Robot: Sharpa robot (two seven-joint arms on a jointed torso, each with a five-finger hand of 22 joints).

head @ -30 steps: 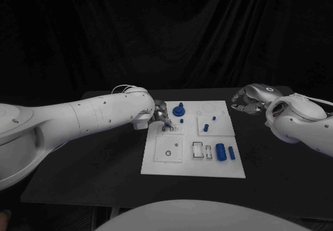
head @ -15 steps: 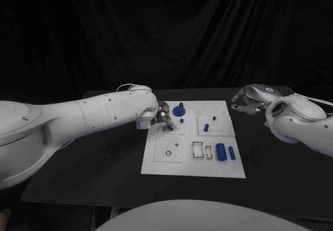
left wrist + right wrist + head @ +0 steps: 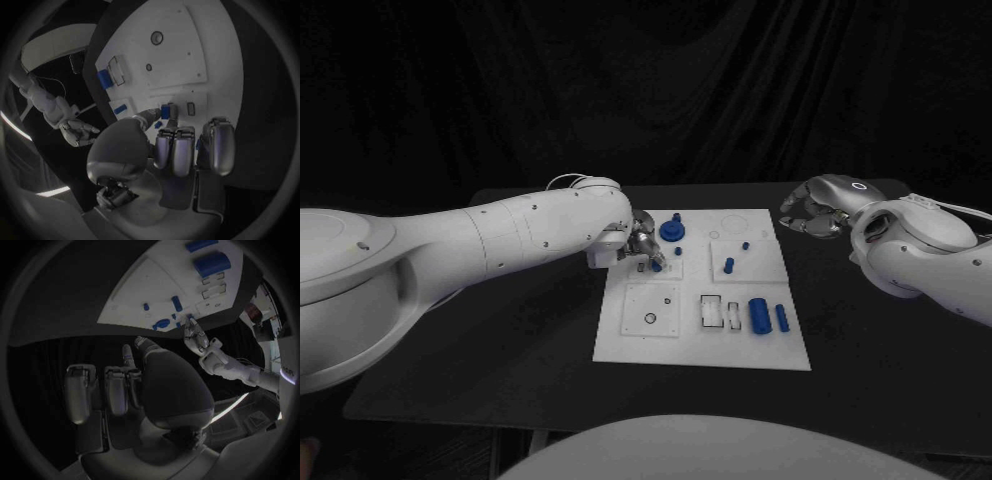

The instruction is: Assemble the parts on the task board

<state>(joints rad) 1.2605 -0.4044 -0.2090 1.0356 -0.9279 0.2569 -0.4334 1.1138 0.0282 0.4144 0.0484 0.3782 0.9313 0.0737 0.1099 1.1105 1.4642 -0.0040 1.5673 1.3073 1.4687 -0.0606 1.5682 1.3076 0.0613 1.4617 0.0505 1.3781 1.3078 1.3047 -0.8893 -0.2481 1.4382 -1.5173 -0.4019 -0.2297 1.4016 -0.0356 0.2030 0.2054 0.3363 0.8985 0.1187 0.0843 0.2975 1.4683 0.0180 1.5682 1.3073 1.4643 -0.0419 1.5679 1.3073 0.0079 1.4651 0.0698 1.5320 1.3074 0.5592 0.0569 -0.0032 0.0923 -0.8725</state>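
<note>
Left robot hand: pinches small blue cylinder part over white flat task board.
Right robot hand: fingers curled, holding nothing, above black table.

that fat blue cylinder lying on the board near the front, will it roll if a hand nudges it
Probably. The fat blue cylinder lies on its side on the flat task board, so a sideways nudge would likely roll it. It looks rigid and smooth, so possibly slippery. The thin blue rod beside it might stop it.

Left arm overhangs board's left edge; near end open.
</note>
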